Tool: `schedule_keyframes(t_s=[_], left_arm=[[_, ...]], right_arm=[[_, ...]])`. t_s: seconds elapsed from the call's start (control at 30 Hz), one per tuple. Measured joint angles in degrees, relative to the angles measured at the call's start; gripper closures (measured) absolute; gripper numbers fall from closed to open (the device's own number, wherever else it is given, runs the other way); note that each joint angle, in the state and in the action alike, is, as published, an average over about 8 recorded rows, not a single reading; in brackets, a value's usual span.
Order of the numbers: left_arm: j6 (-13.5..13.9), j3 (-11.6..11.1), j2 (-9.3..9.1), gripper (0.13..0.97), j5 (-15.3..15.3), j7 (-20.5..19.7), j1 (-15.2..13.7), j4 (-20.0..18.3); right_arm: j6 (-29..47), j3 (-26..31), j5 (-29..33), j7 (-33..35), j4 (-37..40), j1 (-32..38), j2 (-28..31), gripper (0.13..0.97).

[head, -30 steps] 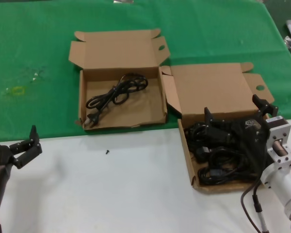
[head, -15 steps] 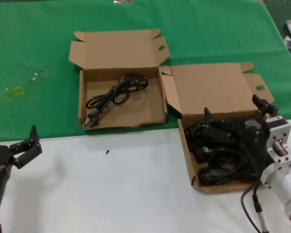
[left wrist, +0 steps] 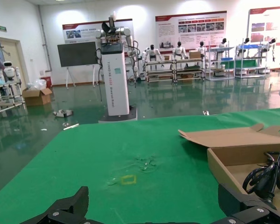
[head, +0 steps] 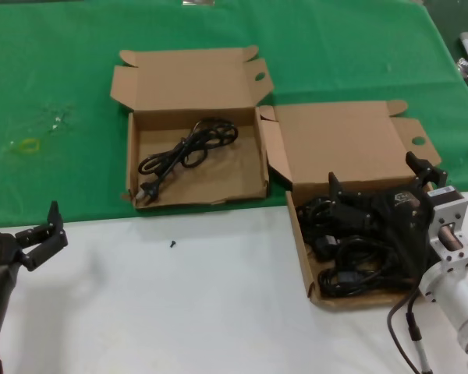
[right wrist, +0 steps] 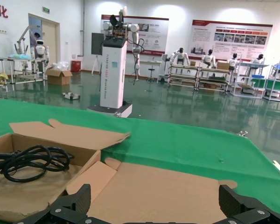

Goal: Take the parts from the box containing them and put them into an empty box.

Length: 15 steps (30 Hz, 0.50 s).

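We count one cord (head: pixel 186 148) delivered in box at 11 o'clock (head: pixel 246 183). Pile of cords (head: pixel 351 269) waits in box at 4 o'clock (head: pixel 299 241). Right gripper (head: pixel 378 183) over pile, fingers spread, empty. Left gripper (head: pixel 40 231) parked over tabletop (head: pixel 179 312) at 8 o'clock, fingers spread.

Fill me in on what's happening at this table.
The right claw, open, sits low over the near box on the robot's right, which holds a pile of coiled black power cords. The far box already has one cord in it. The left claw waits open at the robot's left over the white tabletop, holding nothing.
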State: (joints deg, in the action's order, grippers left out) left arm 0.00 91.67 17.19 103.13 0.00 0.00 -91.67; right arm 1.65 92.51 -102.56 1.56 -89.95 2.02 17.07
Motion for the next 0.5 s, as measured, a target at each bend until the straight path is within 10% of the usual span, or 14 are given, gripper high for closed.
schedule_keyframes(t_s=[0.5], left_arm=[[0.0,0.0,0.0,0.132,0.0,0.0,0.0,0.0]], right_arm=[[0.0,0.0,0.0,0.0,0.0,0.0,0.0,0.129]])
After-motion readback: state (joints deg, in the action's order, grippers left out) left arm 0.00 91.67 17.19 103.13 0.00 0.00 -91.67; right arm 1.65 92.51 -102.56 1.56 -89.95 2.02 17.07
